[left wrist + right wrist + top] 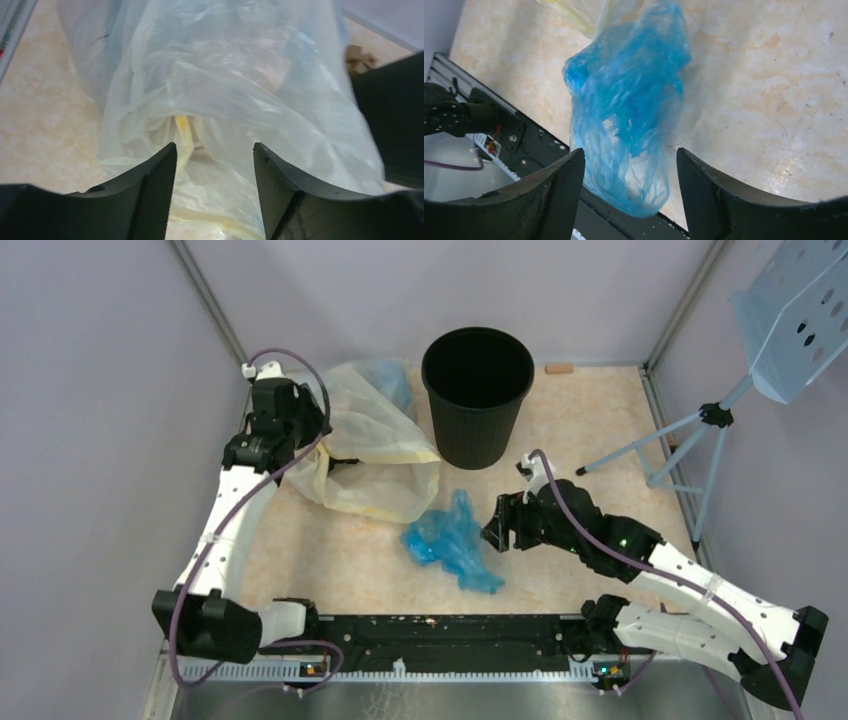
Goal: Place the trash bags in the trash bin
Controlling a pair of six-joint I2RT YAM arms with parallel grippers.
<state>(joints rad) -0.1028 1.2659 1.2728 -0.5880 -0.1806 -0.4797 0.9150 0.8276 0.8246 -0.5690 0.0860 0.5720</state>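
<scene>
The trash bag (452,540), thin crumpled blue film, is in the air above the table in front of the trash bin (477,390), a black ribbed bin standing upright at the back. My right gripper (493,527) is just right of the bag. In the right wrist view the right gripper (630,152) is open, and the blue trash bag (624,110) reaches between its fingertips without being pinched. My left gripper (335,458) is at the large clear yellowish bag (375,445). The left gripper (215,150) is open, with folds of that yellowish bag (225,75) ahead of it and between its fingers.
The yellowish bag leans against the bin's left side, and a bluish patch (392,375) shows through its far end. A light-blue perforated panel on a tripod (700,425) stands at the right. A black rail (450,625) runs along the near edge.
</scene>
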